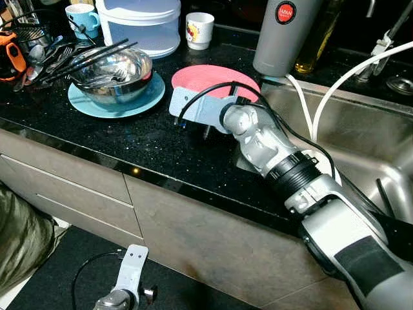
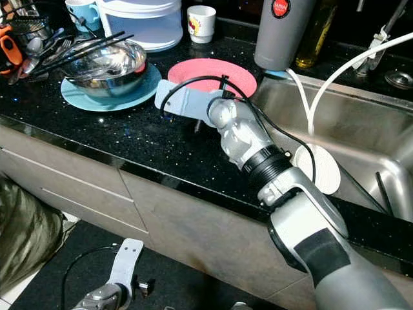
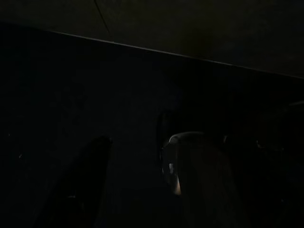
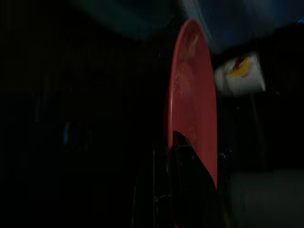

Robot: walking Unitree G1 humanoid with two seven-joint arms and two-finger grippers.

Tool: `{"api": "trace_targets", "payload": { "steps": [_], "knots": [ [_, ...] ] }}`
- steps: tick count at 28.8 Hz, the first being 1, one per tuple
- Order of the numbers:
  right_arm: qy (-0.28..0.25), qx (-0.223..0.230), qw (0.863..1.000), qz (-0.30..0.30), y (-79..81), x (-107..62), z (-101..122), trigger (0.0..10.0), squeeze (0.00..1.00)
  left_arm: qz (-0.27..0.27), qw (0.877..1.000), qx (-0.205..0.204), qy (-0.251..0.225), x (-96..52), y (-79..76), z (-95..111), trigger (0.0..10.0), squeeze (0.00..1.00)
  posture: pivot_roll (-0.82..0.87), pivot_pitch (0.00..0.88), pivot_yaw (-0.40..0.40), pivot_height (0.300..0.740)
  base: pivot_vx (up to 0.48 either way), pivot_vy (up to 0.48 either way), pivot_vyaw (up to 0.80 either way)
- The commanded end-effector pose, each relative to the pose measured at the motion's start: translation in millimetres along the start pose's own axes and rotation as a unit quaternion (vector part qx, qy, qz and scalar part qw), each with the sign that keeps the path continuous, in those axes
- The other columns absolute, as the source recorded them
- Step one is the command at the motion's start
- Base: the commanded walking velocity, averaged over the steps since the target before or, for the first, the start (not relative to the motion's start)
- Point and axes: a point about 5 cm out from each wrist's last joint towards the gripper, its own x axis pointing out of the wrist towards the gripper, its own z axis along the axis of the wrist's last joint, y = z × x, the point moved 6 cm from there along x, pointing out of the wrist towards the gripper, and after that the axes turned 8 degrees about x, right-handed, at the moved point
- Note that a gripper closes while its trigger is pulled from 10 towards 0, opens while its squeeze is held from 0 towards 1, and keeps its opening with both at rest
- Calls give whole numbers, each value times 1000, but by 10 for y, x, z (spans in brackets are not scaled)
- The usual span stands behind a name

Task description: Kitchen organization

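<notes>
A pink plate (image 1: pixel 213 79) lies flat on the black counter (image 1: pixel 142 139), just left of the sink. My right arm (image 1: pixel 271 152) reaches across the counter to the plate's near rim. In the right wrist view the plate (image 4: pixel 192 95) appears edge-on, and my right gripper (image 4: pixel 172 142) is shut on its rim, one black finger (image 4: pixel 194 185) lying over the pink face. My left gripper (image 1: pixel 145 294) hangs idle low by the floor in front of the drawers.
A steel bowl (image 1: pixel 113 71) holding chopsticks sits on a teal plate (image 1: pixel 145 97) at the left. Behind stand a white container (image 1: pixel 139 22), two cups, and a grey flask (image 1: pixel 281 35). The sink (image 1: pixel 361 135) with white hoses lies right. A cutlery rack (image 1: pixel 22 39) is far left.
</notes>
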Motion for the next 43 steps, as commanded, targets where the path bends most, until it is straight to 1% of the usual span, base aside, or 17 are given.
{"api": "trace_targets", "payload": {
  "steps": [1,2,6,10,13,15,16,18,20,21,22,28,34,37,38,41,43],
  "knots": [
    [-75,63,995,-34,-152,-48,259,0,0,-3,1000,-3,12,-7,-31,-88,10000,0,8,130,-56,740,0,0,0],
    [-75,63,995,-34,-152,-48,259,0,0,-3,1000,-3,12,-7,-31,-88,10000,0,8,130,-56,740,0,0,0],
    [-192,247,945,-96,-534,-231,495,0,0,-3,1000,-3,12,-8,-26,-89,10000,0,8,131,-48,740,0,0,0],
    [-226,320,914,-108,-653,-321,504,0,0,-3,1000,-2,13,-9,-24,-90,10000,0,6,133,-46,740,0,0,0],
    [-282,433,851,-96,-763,-447,542,0,0,-4,1000,0,13,-10,-18,-93,10000,0,5,134,-42,740,0,0,0],
    [-347,526,775,-51,-833,-599,662,0,0,-4,1000,0,14,-11,-17,-94,10000,0,4,133,-40,740,0,0,0],
    [-347,526,775,-51,-833,-599,662,0,0,-4,1000,0,14,-11,-17,-94,10000,0,4,133,-40,740,0,0,0],
    [-409,583,702,1,-872,-787,778,0,0,-4,1000,0,14,-11,-16,-94,10000,0,4,133,-40,740,0,0,0],
    [-453,608,651,42,-879,-961,853,0,0,-4,1000,0,14,-10,-17,-92,10000,0,7,134,-38,740,0,0,0],
    [-453,608,651,42,-879,-961,853,0,0,-4,1000,0,14,-10,-17,-92,10000,0,7,134,-38,740,0,0,0],
    [-473,608,634,67,-841,-1072,900,0,0,-4,1000,0,14,-10,-17,-91,10000,0,6,134,-37,740,0,0,0],
    [-481,620,610,109,-681,-1257,903,0,0,-6,1000,2,14,-9,-19,-86,10000,0,-3,131,-29,740,0,0,-610],
    [-464,627,615,114,-620,-1254,858,0,0,-6,1000,2,13,-8,-21,-82,10000,0,-2,131,-31,740,0,0,-800],
    [-451,626,627,111,-583,-1225,822,0,0,-6,1000,1,13,-7,-22,-78,10000,0,0,132,-33,740,0,0,-800],
    [-427,619,652,97,-542,-1166,760,0,0,-5,1000,1,12,-6,-24,-76,10000,0,0,132,-34,740,0,0,-800],
    [-409,608,675,86,-509,-1124,711,0,0,-5,1000,0,12,-6,-25,-75,10000,0,-3,132,-35,740,0,0,-800],
    [-374,591,711,68,-459,-1042,623,0,0,-6,1000,0,12,-6,-27,-75,10000,0,-7,133,-33,740,0,0,-800]
  ]
}}
